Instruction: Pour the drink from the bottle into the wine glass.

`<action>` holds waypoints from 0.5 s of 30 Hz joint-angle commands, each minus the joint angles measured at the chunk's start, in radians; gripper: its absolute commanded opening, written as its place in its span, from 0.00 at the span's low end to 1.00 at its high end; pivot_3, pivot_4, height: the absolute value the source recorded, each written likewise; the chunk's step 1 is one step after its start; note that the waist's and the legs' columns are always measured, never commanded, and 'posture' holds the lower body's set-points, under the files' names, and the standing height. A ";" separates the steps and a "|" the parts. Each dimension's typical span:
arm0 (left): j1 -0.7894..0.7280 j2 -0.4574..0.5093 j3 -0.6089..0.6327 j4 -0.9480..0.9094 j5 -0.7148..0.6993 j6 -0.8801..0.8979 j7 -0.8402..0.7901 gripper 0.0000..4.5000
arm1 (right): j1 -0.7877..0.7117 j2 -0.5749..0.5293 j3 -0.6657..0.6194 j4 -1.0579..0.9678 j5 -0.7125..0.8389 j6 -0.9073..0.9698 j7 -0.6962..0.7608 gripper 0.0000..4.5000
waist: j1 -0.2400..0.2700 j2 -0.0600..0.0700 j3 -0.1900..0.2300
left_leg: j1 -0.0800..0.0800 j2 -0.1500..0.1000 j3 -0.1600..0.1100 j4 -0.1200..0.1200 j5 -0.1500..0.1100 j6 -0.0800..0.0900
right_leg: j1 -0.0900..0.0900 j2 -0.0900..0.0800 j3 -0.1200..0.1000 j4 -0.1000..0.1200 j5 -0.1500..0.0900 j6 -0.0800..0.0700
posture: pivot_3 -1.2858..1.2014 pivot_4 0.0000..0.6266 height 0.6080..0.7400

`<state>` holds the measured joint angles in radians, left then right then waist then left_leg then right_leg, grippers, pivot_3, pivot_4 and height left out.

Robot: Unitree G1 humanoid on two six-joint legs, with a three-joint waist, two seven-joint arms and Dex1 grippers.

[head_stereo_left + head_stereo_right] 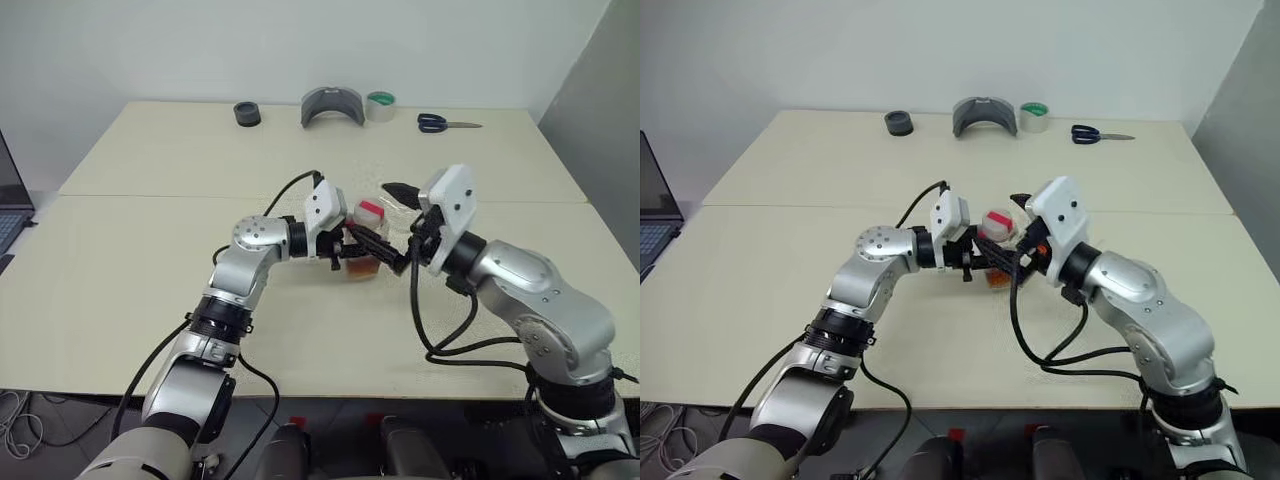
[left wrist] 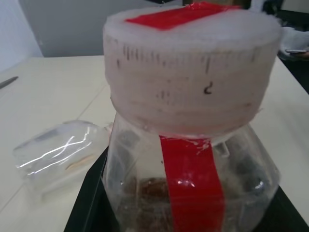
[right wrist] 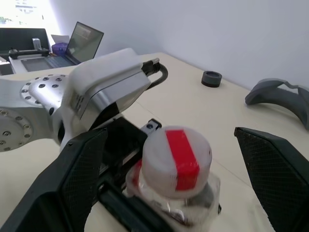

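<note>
One bottle (image 3: 176,171), one wine glass (image 2: 60,152), two grippers above the table (image 1: 130,260).
Left gripper (image 1: 368,250) clenches the bottle mid-table; right gripper (image 3: 176,193) gapes around its cap (image 3: 177,159); the glass lies sideways, half hidden.

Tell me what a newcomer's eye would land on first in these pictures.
The two end effectors meeting over the middle of the table: the left end effector is shut on the bottle, whose white cap with a red strip stands out. The right end effector is open, its black fingers either side of that cap. Along the table's far edge lie scissors, a tape roll and a grey curved piece.
</note>
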<state>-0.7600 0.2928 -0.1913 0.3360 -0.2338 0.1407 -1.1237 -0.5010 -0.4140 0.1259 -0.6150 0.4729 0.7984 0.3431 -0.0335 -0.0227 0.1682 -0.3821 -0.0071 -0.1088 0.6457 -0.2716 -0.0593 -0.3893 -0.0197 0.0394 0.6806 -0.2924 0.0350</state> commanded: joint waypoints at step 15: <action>-0.047 -0.006 0.020 0.009 -0.014 -0.035 -0.019 0.40 | 0.018 0.032 0.017 0.017 -0.055 0.000 0.003 0.42 | 0.000 0.000 0.000 | 0.000 0.000 0.000 0.000 0.000 0.000 | 0.000 0.000 0.000 0.000 0.000 0.000 | 0.52 0.24 1.00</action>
<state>-0.7773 0.2877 -0.1904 0.3691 -0.2326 0.1222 -1.1383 -0.4831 -0.3840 0.1435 -0.5825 0.4170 0.8077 0.3336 -0.0340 -0.0226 0.1683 -0.3820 -0.0072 -0.1089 0.6458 -0.2716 -0.0592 -0.3895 -0.0197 0.0395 0.6810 -0.2924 0.0350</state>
